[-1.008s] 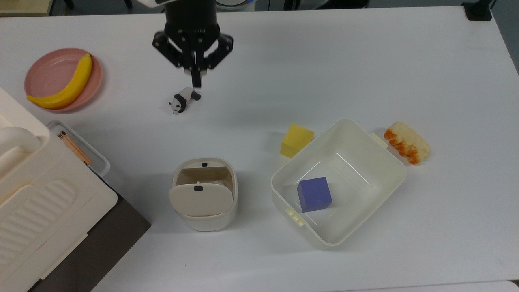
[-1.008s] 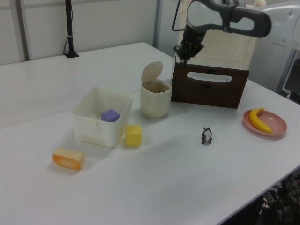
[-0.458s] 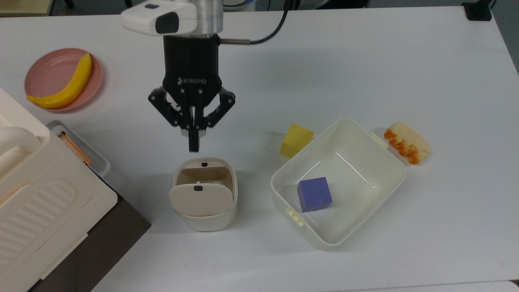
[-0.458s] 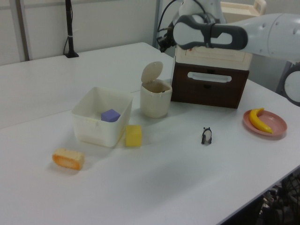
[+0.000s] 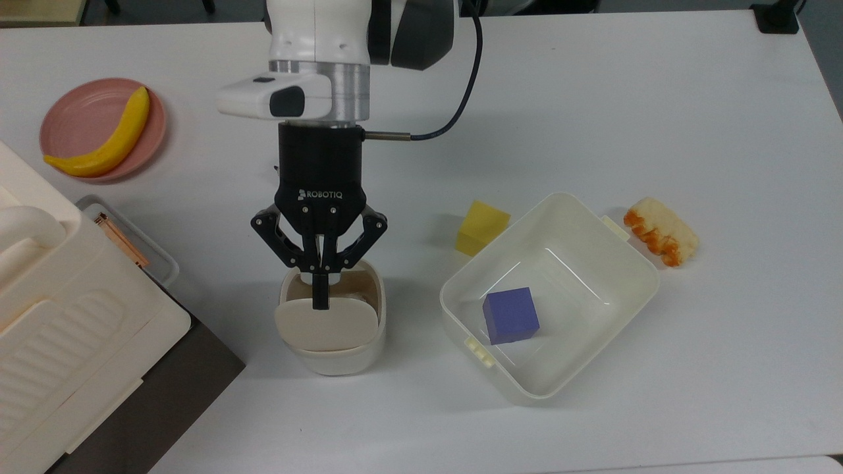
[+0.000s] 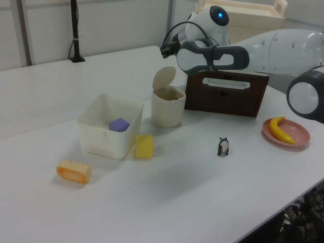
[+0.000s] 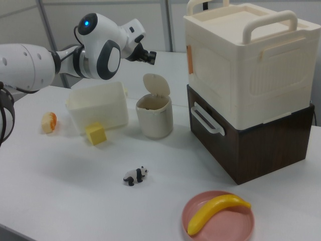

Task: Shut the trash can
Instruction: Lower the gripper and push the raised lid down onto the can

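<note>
The trash can (image 5: 339, 359) is a small cream bin at the lower middle of the top view, and its beige lid (image 5: 327, 329) stands hinged up and open. My gripper (image 5: 321, 297) is shut with nothing in it, and in the top view its fingertips overlap the lid's upper edge. The left view shows the trash can (image 6: 168, 107) with its raised lid (image 6: 164, 78), my gripper (image 6: 165, 50) hanging above the lid and clear of it. From the right view, my gripper (image 7: 149, 56) is likewise above the lid (image 7: 155, 85) of the trash can (image 7: 154, 118).
A larger cream tub (image 5: 619, 250) holding a blue cube (image 5: 510, 315) stands to the top view's right of the bin, with a yellow block (image 5: 482, 227) and bread (image 5: 660, 232) beside it. A toy panda (image 6: 223, 146), a banana on a pink plate (image 5: 99, 128) and a stacked case (image 5: 66, 342) stand nearby.
My arm has travelled down the top view, from beside the panda to over the open trash can. The fingers stayed shut and the lid stayed up.
</note>
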Controlling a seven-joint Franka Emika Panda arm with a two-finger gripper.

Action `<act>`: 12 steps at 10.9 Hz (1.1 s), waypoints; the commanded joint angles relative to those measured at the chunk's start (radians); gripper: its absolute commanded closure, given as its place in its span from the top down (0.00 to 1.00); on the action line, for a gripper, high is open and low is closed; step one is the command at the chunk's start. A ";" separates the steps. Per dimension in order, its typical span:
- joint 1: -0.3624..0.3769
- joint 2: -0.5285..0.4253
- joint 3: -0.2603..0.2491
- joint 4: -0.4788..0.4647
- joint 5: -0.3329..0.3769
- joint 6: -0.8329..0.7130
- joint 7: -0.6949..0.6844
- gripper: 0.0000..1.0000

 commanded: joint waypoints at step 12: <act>-0.019 -0.040 0.006 -0.019 0.008 -0.587 -0.261 0.00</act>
